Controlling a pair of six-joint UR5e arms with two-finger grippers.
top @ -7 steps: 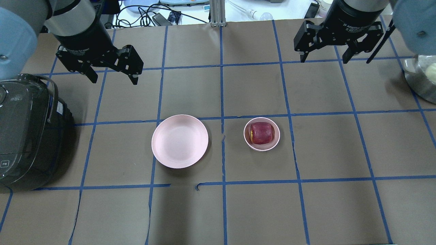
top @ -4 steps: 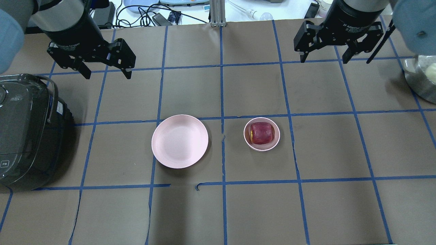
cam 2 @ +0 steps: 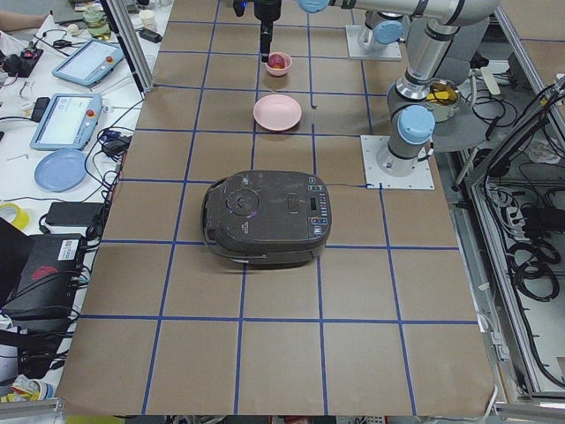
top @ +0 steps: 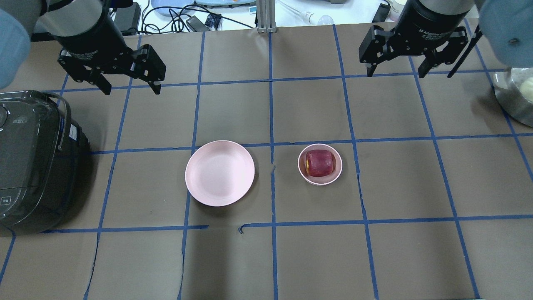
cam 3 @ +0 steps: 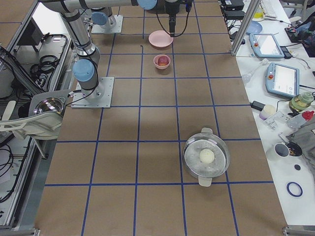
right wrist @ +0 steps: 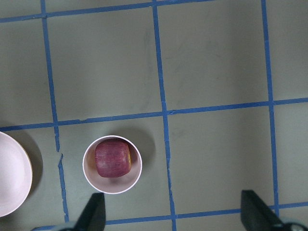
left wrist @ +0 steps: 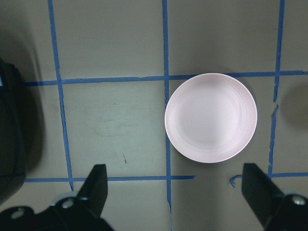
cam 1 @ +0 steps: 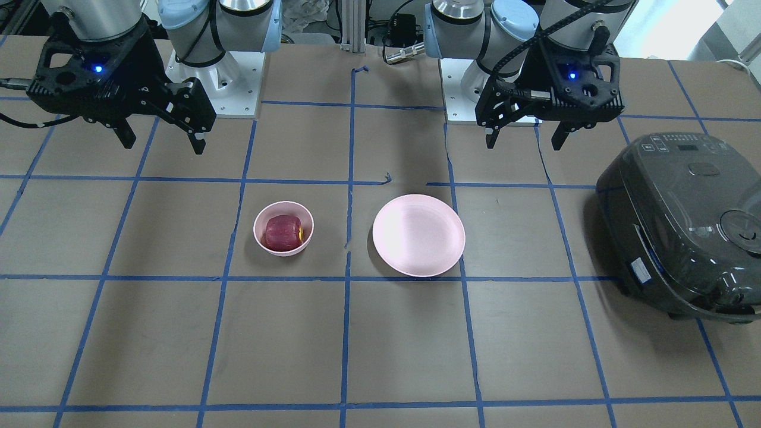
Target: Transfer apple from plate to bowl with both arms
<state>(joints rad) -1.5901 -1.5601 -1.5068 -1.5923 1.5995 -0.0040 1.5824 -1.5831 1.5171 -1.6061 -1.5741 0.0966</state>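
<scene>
The dark red apple [top: 320,162] lies inside the small deep pink bowl [top: 336,173] right of the table's middle; it also shows in the front view [cam 1: 283,231] and the right wrist view [right wrist: 112,158]. The wide pink plate [top: 220,173] stands bare to the bowl's left, and shows in the left wrist view [left wrist: 211,117]. My left gripper [top: 130,88] is open and empty, high at the far left. My right gripper [top: 395,75] is open and empty, high at the far right.
A black rice cooker [top: 33,158] sits at the table's left edge. A steel pot [top: 514,98] with a pale round thing in it stands at the right edge. Cables and devices lie beyond the far edge.
My left gripper has moved away toward the far left and up. The right gripper, plate, bowl and apple have not moved.
</scene>
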